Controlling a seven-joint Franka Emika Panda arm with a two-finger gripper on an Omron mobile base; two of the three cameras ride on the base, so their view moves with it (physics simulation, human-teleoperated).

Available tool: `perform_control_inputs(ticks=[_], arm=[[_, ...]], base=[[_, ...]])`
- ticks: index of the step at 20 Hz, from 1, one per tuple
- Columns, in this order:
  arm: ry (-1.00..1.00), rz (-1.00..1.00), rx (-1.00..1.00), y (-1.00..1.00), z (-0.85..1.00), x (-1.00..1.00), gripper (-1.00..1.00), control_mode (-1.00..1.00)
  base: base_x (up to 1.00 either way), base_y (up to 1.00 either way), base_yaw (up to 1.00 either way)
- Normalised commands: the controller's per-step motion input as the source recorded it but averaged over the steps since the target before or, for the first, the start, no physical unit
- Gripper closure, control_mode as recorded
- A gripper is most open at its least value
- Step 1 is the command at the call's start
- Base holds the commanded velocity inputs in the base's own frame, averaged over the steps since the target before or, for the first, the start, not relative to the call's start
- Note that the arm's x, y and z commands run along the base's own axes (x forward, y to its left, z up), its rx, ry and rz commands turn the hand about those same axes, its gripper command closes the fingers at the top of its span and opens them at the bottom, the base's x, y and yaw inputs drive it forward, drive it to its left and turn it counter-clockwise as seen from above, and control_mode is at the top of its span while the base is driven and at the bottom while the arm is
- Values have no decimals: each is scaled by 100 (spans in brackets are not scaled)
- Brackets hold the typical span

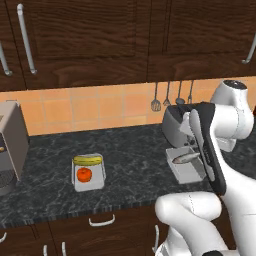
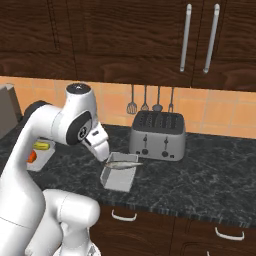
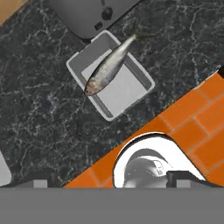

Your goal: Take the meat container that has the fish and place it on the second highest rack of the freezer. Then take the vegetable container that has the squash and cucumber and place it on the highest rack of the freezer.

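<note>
The gray container with the fish stands on the dark counter, just in front of the toaster. The fish lies across the container, its tail past the rim toward the toaster. The gripper hangs above the container and is not touching it; its 2 fingers are spread wide. A second container with a cucumber and a squash stands well apart from the toaster.

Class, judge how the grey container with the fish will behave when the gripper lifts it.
The container looks rigid and thin-walled, so probably light. The fish lies across its rim, tail overhanging, so it may slide off if tilted. The open, shallow tray likely holds it poorly.
</note>
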Motion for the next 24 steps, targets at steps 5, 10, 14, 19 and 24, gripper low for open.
perform_control_inputs(ticks=[5, 10, 14, 19, 24], arm=[[12, -50, 13, -18, -55, -11, -100, -100], [5, -26, 4, -12, -43, 6, -100, -100], [0, -4, 0, -12, -40, 7, -100, -100], [0, -5, 0, -29, -62, 5, -100, -100], [0, -11, 0, -25, -40, 31, -100, -100]], base=[[0, 0, 0], [0, 0, 0], [0, 0, 0], [0, 0, 0], [0, 0, 0]])
